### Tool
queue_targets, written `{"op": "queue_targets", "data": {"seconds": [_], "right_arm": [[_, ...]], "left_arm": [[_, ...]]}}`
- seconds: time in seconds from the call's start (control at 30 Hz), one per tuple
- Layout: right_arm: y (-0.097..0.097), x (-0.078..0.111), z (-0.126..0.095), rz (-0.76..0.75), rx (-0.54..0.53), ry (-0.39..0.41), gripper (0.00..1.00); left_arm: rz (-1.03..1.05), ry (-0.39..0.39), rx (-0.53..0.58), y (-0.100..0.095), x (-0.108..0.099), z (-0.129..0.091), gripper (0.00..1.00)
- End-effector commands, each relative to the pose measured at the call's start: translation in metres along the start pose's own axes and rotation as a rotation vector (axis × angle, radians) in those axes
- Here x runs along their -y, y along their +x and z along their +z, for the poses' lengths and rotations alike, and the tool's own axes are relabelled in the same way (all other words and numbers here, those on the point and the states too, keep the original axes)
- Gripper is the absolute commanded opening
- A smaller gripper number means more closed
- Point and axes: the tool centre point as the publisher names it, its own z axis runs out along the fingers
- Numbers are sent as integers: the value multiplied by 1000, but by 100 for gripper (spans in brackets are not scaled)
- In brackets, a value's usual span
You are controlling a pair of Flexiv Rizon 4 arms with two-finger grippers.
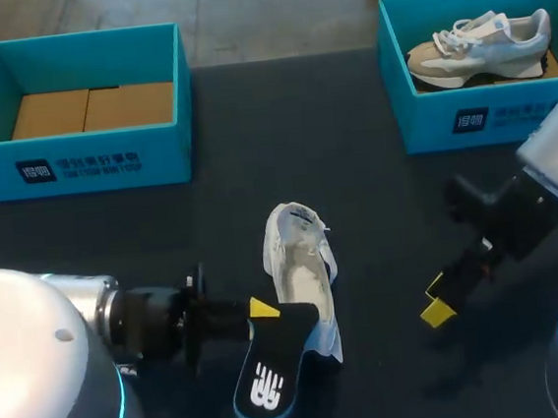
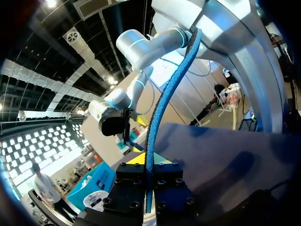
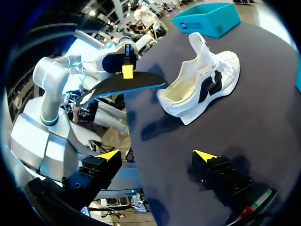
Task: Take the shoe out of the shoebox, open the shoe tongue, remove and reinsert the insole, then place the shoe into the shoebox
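While clamped on a black, blue-edged foam insole (image 1: 267, 373), left claw (image 1: 264, 309) just short of the white mesh sneaker (image 1: 302, 271) lying ahead on the dark bench (image 1: 377, 200), long axis crosswise to its fingers. Right claw (image 3: 157, 157) wide, empty, farther off. One insole; two sneakers, the grey sneaker (image 1: 481, 46) inside one of two teal shoeboxes (image 1: 429, 120).

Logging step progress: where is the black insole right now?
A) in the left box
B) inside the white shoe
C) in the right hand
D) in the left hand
D: the left hand is shut on the insole, outside the white shoe; the right hand is open, empty.
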Motion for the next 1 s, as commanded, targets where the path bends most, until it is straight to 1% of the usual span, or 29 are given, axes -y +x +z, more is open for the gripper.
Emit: {"op": "queue_targets", "data": {"seconds": [0.03, 0.33, 0.5, 0.9, 0.97, 1.0], "right_arm": [[2, -6, 9, 21, 29, -7, 100], [-7, -18, 29, 48, 71, -46, 100], [-10, -22, 37, 34, 104, -92, 100], [-10, -22, 37, 34, 104, -92, 100], [-7, -25, 38, 49, 171, -65, 100], [-5, -26, 41, 43, 195, -66, 100]], "left_arm": [[-1, 14, -2, -1, -12, 9, 0], [3, 34, -4, -2, -18, 10, 0], [-10, 30, 4, 1, -21, 8, 0], [-10, 30, 4, 1, -21, 8, 0], [-10, 30, 4, 1, -21, 8, 0], [-10, 30, 4, 1, -21, 8, 0]]}}
